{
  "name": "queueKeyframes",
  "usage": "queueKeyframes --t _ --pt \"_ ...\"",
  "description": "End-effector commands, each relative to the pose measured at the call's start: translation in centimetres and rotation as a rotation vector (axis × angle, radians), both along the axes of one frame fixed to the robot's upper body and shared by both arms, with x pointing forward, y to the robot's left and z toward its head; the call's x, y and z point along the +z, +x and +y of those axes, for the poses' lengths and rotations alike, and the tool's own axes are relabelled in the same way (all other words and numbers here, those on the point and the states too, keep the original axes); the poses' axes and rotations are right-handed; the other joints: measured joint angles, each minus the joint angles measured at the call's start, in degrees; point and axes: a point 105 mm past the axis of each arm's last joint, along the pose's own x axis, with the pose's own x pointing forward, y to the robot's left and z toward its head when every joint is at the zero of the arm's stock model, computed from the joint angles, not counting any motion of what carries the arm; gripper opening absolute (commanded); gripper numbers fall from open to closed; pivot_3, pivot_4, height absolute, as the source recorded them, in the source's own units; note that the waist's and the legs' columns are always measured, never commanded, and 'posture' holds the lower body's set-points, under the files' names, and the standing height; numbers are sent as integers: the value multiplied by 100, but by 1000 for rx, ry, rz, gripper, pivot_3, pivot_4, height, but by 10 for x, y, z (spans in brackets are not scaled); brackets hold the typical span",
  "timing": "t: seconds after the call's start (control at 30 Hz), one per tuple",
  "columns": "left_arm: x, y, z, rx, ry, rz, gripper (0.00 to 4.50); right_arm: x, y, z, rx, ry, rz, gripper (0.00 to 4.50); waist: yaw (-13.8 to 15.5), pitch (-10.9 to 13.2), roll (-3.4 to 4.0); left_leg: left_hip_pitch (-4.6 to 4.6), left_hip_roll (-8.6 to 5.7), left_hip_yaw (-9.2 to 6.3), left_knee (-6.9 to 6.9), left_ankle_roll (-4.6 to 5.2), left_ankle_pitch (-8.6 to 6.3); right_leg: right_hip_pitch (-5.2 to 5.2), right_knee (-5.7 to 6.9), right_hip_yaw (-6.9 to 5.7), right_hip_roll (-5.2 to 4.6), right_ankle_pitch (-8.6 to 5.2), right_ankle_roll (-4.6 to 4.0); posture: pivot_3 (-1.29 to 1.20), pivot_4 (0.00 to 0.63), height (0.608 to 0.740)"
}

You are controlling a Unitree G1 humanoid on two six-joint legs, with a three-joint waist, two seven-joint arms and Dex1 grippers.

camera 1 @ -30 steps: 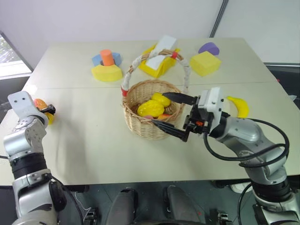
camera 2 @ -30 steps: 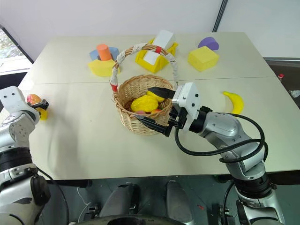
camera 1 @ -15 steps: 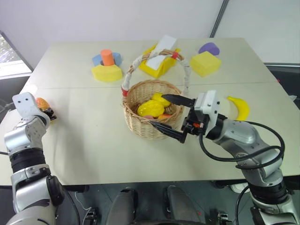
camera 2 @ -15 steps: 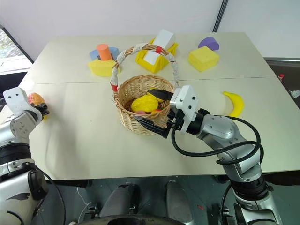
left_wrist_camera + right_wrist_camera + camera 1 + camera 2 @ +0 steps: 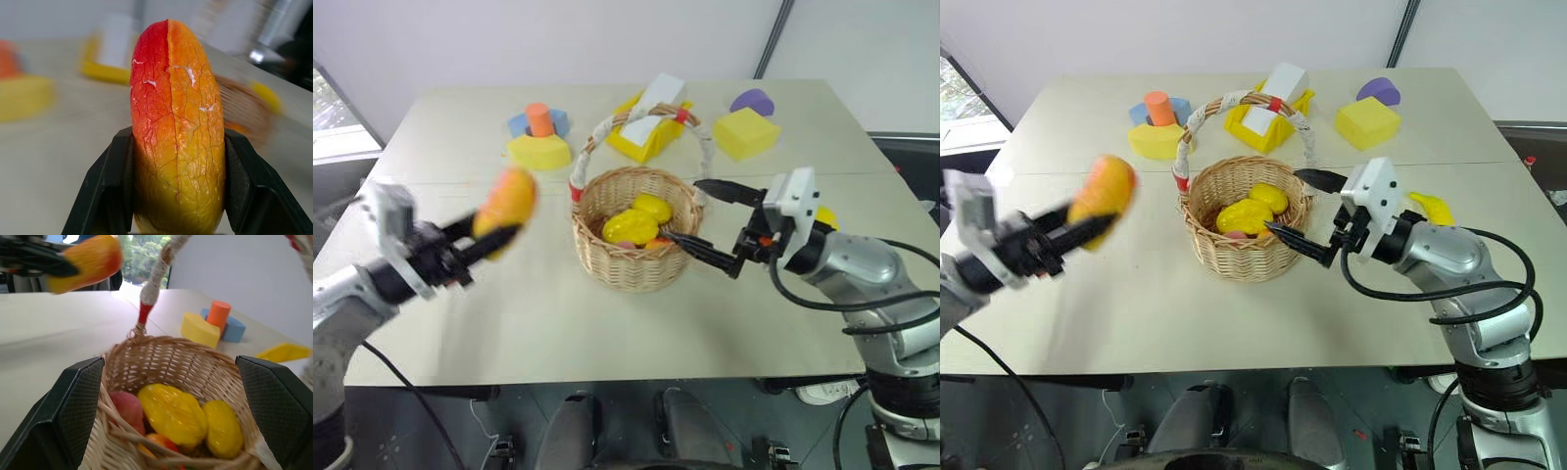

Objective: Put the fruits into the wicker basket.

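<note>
My left gripper [image 5: 499, 227] is shut on an oval orange-yellow mango with a red blush [image 5: 506, 201] and holds it in the air, left of the wicker basket [image 5: 631, 266]. The left wrist view shows the mango [image 5: 176, 137] clamped between both fingers. Several fruits lie in the basket, among them two glossy yellow ones [image 5: 628, 227] and a reddish one [image 5: 124, 406]. My right gripper [image 5: 683, 209] stands open at the basket's right rim, one finger over the rim and one beside the wall. A yellow banana [image 5: 1433, 206] lies on the table behind the right wrist.
At the back of the table stand a yellow foam arch with an orange cylinder and blue piece [image 5: 536, 147], a yellow bin holding a white box [image 5: 649, 122], a yellow block [image 5: 742, 132] and a purple block [image 5: 750, 100]. The basket's tall handle [image 5: 597, 132] arches overhead.
My left gripper shut on the mango at the table's left edge, then lifted it and swung it right toward the basket. The right gripper drew a little to the right, still open.
</note>
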Motion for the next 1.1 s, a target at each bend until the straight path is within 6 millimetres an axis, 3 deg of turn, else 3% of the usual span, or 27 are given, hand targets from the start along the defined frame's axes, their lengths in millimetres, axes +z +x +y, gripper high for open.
queueKeyframes --t 0.03,0.1,0.17,0.23,0.3,0.43,0.63,0.67,0.77,0.8,0.9,1.1 --pt "5 -9 -29 -136 40 -13 1769 14 0 -6 -16 0 -76 4500 2 0 1 1 0 0 0 0 1 1 0 0 2 0 0 0 150 740" --pt "9 -3 -41 -157 52 -45 1769 15 1 -7 -21 -1 -77 4500 13 0 1 1 0 0 2 1 1 3 1 0 7 2 4 0 150 740" --pt "13 16 -54 -134 58 -78 1769 14 1 -7 -27 -1 -78 4500 29 0 1 1 -1 -1 5 1 1 5 0 -1 11 10 18 0 150 740" --pt "11 43 -76 -91 202 -193 1769 14 1 -8 -42 2 -81 4500 57 0 -1 0 -5 -4 9 2 2 9 0 -3 14 11 19 0 150 740" --pt "14 55 -94 -119 190 -214 1769 15 -1 -8 -47 3 -82 4500 50 0 -1 2 -9 -3 11 2 2 11 -1 0 21 11 21 0 150 740" --pt "21 72 -111 -134 218 -271 1769 14 -4 -10 -67 1 -79 4500 -30 2 -1 -2 -2 2 9 5 0 0 0 5 34 11 21 0 150 740" --pt "17 80 -127 -207 296 -290 1769 1 -1 -30 -209 -41 -35 4500 -1 3 1 -3 7 1 7 5 1 -3 4 6 45 8 17 0 150 740" --pt "17 81 -127 -210 296 -289 2822 -3 1 -35 -245 -52 -23 4500 1 3 0 -3 6 3 8 6 1 -2 4 6 44 8 18 0 150 740" --pt "19 80 -128 -215 285 -297 4250 -15 12 -64 -414 -92 11 4500 7 4 -2 -3 5 2 11 6 1 -1 5 6 42 8 18 0 150 740" --pt "21 81 -128 -208 279 -302 4443 -18 15 -74 -469 -105 21 4500 6 4 -2 -3 5 2 11 6 1 0 6 6 42 8 18 0 150 740" --pt "25 78 -128 -219 222 -310 4443 -22 26 -106 -641 -18 71 4500 6 4 -2 -3 4 3 12 6 2 0 8 6 42 8 18 0 150 740" --pt "21 36 -141 -427 103 -345 4443 -49 41 -186 -1076 3 194 4500 4 3 0 0 6 8 12 3 3 -1 10 13 41 8 18 0 150 740"
